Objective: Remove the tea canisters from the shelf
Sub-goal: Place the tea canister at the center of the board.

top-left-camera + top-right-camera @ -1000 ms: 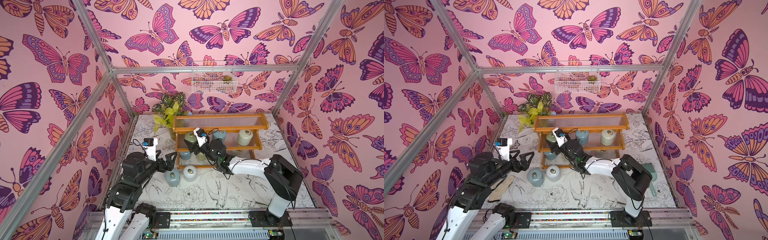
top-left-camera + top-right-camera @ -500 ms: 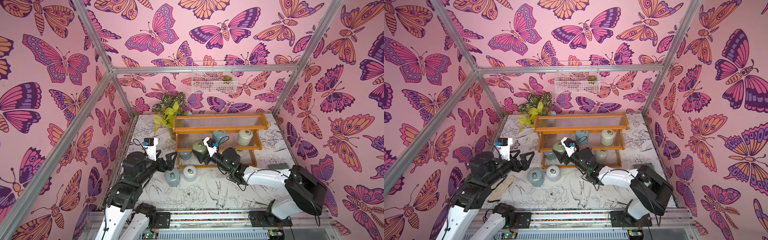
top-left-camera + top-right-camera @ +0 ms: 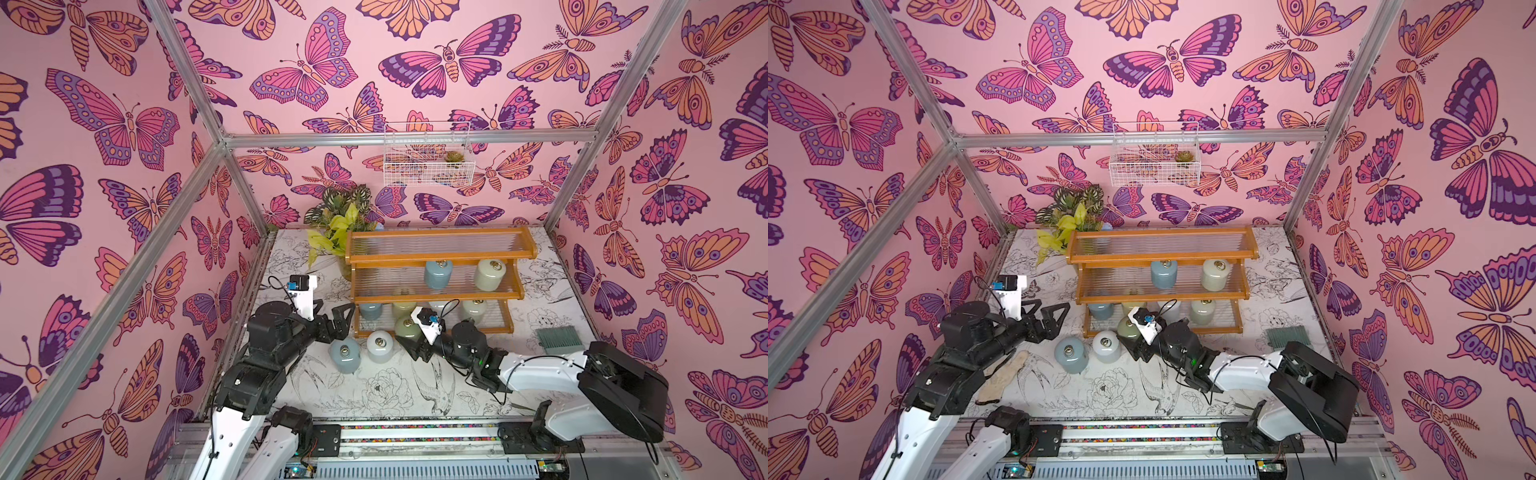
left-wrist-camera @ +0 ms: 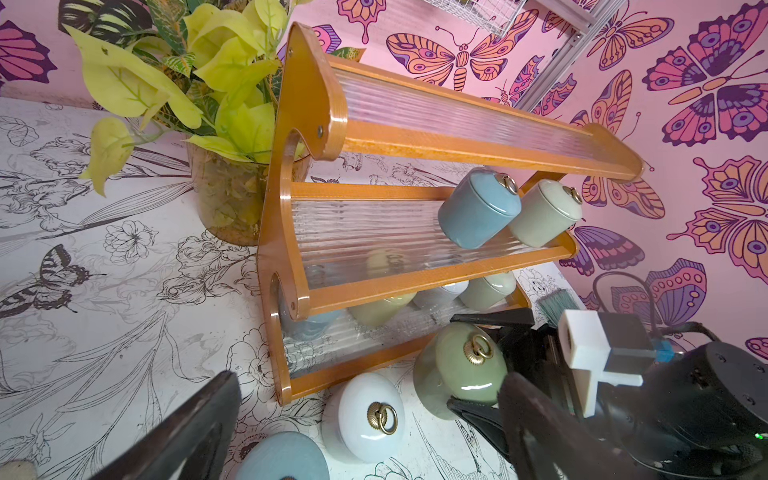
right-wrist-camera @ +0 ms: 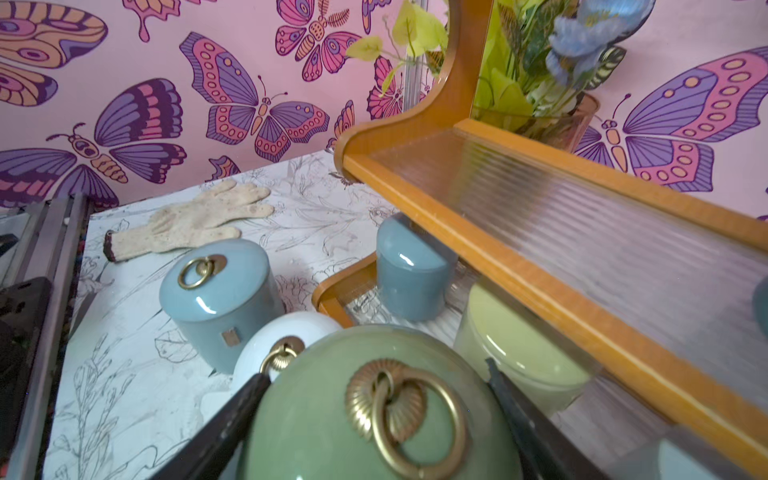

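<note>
**Canister comes off the shelf.** My right end effector grips a sage green tea canister just in front of the shelf, at its bottom tier's front rail, low and centre in both top views. The jar sits near upright, long axis running roughly floor to ceiling. Its lid and gold ring point up into my right wrist camera. My black fingers press the jar's two sides, spread only as wide as its body. Whether its base meets the worktop I cannot tell.

Left of it in the top views, a white canister and a pale blue canister stand upright on the worktop, rings up, just beside each other and clear of the shelf. The white one sits just beside the jar I hold.

Six canisters are on the shelf, all upright with lids up. A blue jar and a cream jar share the middle tier, right of centre in the frame. The bottom-tier jars, four of them, stand in a row, partly blurred behind the clear ribbed panels.

My left end effector hovers at the shelf's left end in the top views, jaws spread wide and gripping nothing. The pale blue canister is just below it in the frame.
</note>
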`<state>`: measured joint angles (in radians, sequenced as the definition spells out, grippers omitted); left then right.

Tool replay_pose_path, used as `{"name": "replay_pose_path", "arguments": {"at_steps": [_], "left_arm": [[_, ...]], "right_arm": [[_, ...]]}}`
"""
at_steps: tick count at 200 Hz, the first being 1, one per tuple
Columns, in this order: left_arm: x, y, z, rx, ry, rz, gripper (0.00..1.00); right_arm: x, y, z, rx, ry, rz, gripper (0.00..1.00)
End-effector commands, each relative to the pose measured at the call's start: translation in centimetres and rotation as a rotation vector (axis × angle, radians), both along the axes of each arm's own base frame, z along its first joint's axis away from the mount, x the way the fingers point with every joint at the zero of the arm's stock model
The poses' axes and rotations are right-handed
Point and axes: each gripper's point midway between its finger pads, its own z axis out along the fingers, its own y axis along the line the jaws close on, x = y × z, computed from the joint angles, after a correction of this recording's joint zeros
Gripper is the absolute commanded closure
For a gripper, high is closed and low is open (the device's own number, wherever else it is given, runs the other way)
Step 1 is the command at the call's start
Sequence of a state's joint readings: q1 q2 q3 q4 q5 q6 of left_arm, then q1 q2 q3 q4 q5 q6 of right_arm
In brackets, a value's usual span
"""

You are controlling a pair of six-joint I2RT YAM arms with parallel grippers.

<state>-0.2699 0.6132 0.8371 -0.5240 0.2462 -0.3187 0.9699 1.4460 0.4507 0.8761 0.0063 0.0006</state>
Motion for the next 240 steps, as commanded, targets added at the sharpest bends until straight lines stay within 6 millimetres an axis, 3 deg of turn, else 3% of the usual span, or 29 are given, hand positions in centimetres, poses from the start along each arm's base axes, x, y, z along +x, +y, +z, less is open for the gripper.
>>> {"name": "replay_pose_path", "arguments": {"at_steps": [1,26,30,43,105,137,177,216,240], "left_arm": [[0.2,-0.2,0.7,0.001,-0.02,-0.01,0.0],[0.5,-0.5,0.1,0.006,0.002,-0.024,0.0],[0.5,-0.5,0.1,0.004,0.005,-0.023,0.0],[0.6,-0.6,0.0,0.001,0.012,-0.022,0.0],[0.6,-0.7,0.1,-0.004,0.013,-0.026,0.0],[0.7,-0.7,0.1,0.001,0.012,-0.028,0.0],[0.8,-0.6,0.2,0.01,0.002,-0.027,0.0],[0.7,-0.8,0.3,-0.004,0.0,-0.034,0.0],[0.7,-0.8,0.4,-0.011,0.0,-0.031,0.0]], "right_arm": [[0.6,0.5,2.9,0.129,-0.065,-0.023,0.38],[0.8,0.6,1.1,0.133,-0.05,-0.032,0.37],[0.9,0.7,-0.2,0.111,-0.033,-0.033,0.37],[0.9,0.9,-1.3,0.114,-0.022,-0.028,0.37],[1.0,1.1,-4.8,0.124,0.023,-0.038,0.35],[0.7,1.0,-6.4,0.112,0.062,-0.04,0.28],[0.2,1.3,-6.4,0.107,0.056,-0.021,0.19],[0.3,1.1,-4.8,0.126,0.031,-0.026,0.0],[0.4,0.9,-3.4,0.117,0.017,-0.035,0.01]]}}
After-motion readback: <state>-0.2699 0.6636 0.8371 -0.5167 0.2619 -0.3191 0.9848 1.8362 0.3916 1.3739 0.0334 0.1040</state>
